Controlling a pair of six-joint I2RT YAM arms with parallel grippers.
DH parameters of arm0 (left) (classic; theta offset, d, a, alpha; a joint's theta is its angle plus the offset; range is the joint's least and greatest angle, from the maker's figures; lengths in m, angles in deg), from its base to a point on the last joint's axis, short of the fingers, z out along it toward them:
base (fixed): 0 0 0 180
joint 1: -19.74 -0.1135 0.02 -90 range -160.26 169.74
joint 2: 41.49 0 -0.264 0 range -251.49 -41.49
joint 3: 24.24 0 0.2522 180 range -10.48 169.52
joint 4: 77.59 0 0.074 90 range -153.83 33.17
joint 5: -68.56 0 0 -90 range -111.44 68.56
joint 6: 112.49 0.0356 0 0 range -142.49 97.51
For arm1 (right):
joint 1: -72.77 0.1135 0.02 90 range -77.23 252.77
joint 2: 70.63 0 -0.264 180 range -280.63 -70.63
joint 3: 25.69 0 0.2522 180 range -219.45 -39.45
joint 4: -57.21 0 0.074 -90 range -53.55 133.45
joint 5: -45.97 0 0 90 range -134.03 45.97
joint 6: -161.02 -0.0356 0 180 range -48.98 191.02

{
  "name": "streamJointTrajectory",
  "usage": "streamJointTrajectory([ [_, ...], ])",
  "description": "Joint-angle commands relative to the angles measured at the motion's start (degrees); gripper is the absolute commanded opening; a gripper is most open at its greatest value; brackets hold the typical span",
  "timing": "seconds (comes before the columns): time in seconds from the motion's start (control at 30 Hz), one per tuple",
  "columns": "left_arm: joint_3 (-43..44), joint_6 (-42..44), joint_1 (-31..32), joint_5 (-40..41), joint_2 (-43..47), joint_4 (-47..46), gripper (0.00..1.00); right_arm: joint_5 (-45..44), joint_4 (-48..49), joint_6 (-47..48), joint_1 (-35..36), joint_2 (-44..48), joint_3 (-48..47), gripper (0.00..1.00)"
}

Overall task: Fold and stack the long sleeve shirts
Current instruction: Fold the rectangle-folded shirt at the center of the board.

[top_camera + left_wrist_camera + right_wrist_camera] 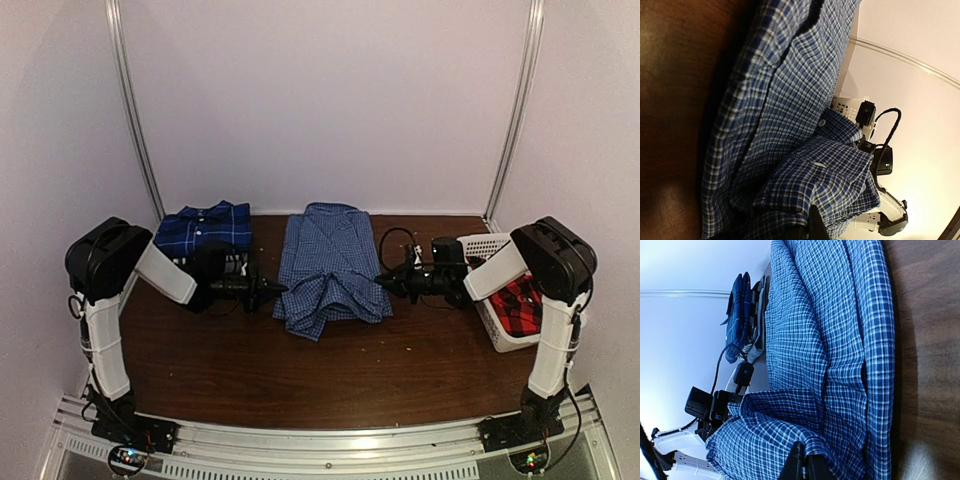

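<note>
The blue-and-white fine check shirt (pixel 330 265) lies in the middle of the table, its near part bunched and folded over itself. My left gripper (pixel 279 290) is at its left edge and my right gripper (pixel 381 283) at its right edge. Each is shut on a fold of that cloth, seen in the left wrist view (pixel 808 230) and the right wrist view (pixel 807 467). The darker blue plaid shirt (pixel 205 228) lies folded at the back left. The red-and-black plaid shirt (pixel 520 305) lies in the basket at the right.
The white slatted basket (pixel 488 246) stands at the table's right edge, partly under my right forearm. The brown table (pixel 330 370) ends at white walls at the back and sides. Cables hang off both wrists close to the shirt.
</note>
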State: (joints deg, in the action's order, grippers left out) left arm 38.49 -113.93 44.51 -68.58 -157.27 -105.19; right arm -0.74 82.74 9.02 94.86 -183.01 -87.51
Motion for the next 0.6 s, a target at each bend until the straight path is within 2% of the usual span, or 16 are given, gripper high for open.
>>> streamJointTrajectory([
  [0.0,1.47,-1.21,-0.51,0.25,-1.57,-6.14,0.13,-0.65,0.74,0.78,-0.93,-0.62,-2.41,0.13],
  [0.1,1.48,0.58,-0.93,0.44,-0.5,-4.95,0.41,-1.98,-3.96,3.81,-1.08,0.61,-3.45,0.25],
  [0.17,2.07,3.24,-1.31,0.48,0.82,-2.53,0.53,-3.0,-8.07,6.4,-1.17,1.89,-4.11,0.33],
  [0.27,2.76,8.71,-2.1,0.88,3.34,2.98,0.64,-4.46,-12.72,10.09,-1.26,3.71,-4.99,0.44],
  [0.4,4.16,15.79,-3.0,1.4,6.2,10.81,0.71,-6.73,-17.69,13.97,-1.26,6.82,-5.51,0.52],
  [0.57,7.01,25.46,-3.07,2.21,8.64,22.31,0.72,-7.56,-23.03,18.36,-0.73,9.72,-5.15,0.57],
])
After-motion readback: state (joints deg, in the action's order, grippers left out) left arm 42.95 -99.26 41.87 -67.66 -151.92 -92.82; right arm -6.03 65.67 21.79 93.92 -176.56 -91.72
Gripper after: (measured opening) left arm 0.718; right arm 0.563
